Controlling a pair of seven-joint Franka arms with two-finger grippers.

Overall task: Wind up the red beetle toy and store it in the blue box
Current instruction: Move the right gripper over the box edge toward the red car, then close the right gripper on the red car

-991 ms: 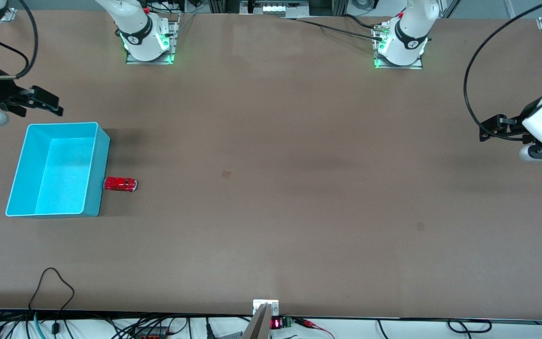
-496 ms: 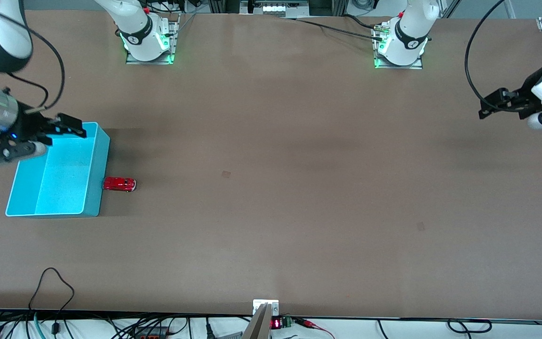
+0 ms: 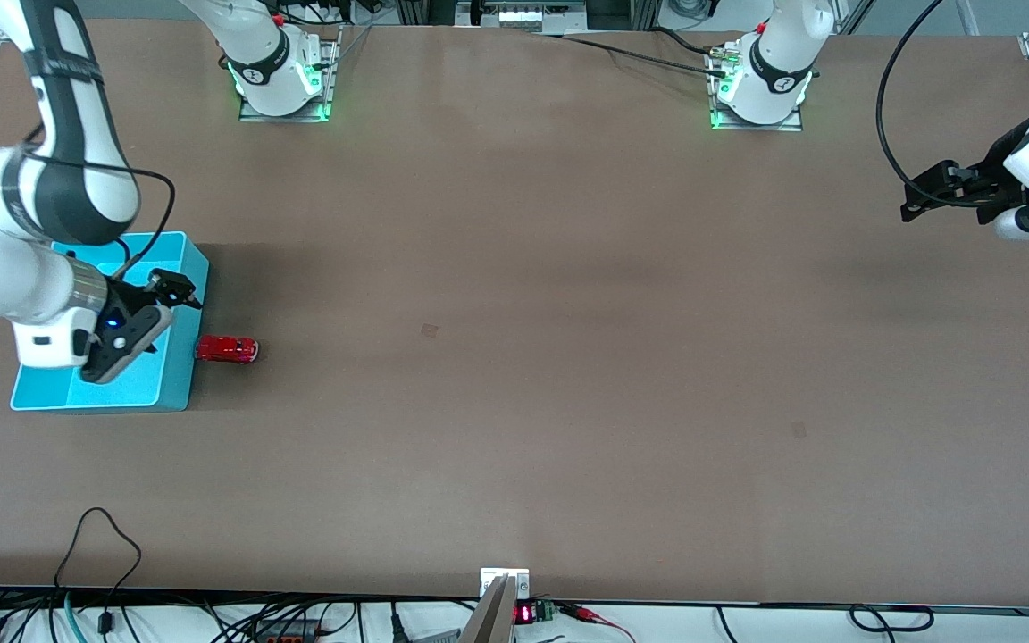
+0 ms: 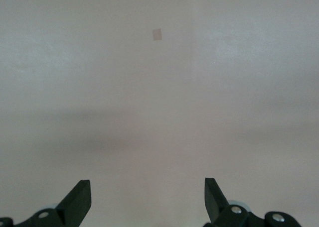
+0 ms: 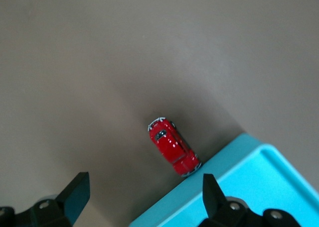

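Observation:
The red beetle toy (image 3: 227,349) stands on the table with one end against the outer wall of the blue box (image 3: 179,375), at the right arm's end of the table. It also shows in the right wrist view (image 5: 173,146), touching the box wall (image 5: 239,167). My right gripper (image 3: 177,290) is open and empty over the box's edge beside the toy. My left gripper (image 3: 925,192) is open and empty, up over the left arm's end of the table, and waits.
A small dark mark (image 3: 429,330) lies on the brown table near its middle, and another mark (image 3: 798,430) lies nearer to the front camera toward the left arm's end. Cables hang along the table's front edge.
My right arm has swung in from the table's end, and its gripper has come down over the blue box toward the toy. My left gripper has risen slightly. The toy and box have not moved.

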